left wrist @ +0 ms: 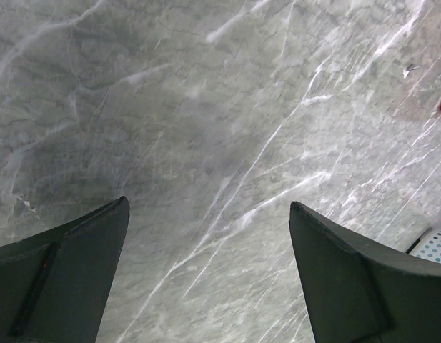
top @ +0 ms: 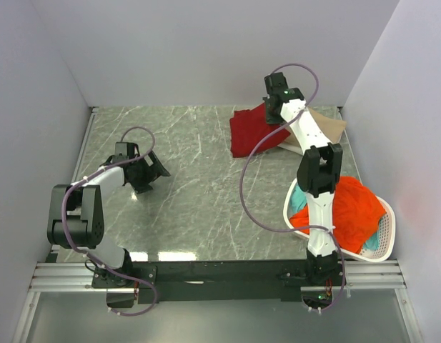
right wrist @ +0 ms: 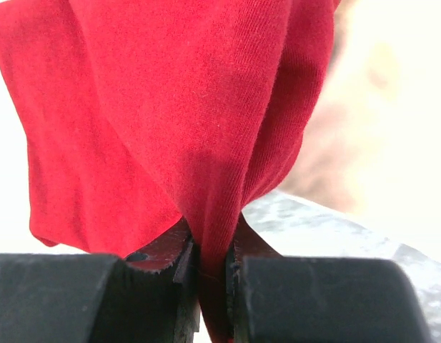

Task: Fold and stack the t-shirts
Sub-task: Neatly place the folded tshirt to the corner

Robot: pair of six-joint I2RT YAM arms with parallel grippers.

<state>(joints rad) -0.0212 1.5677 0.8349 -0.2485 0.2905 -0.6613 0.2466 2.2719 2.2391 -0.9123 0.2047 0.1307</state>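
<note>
Right arm stretches far across the bench [top: 199,186]; only its wrist view shows the right claw [right wrist: 213,261] pinching a fold of the red shirt [right wrist: 170,107]. Left claw [left wrist: 207,204] hangs wide.

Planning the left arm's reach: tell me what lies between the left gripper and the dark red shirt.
Only bare tabletop lies between the left gripper and the dark red shirt, as the top view shows.

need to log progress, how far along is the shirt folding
Done: no finished stack shows; the tan shirt lies at the far right, partly hidden by the right arm. In hand: the right hand pinches the dark red shirt beside it; the left hand is open over bare table. Left: the orange-red shirt and teal shirt sit in the basket.
</note>
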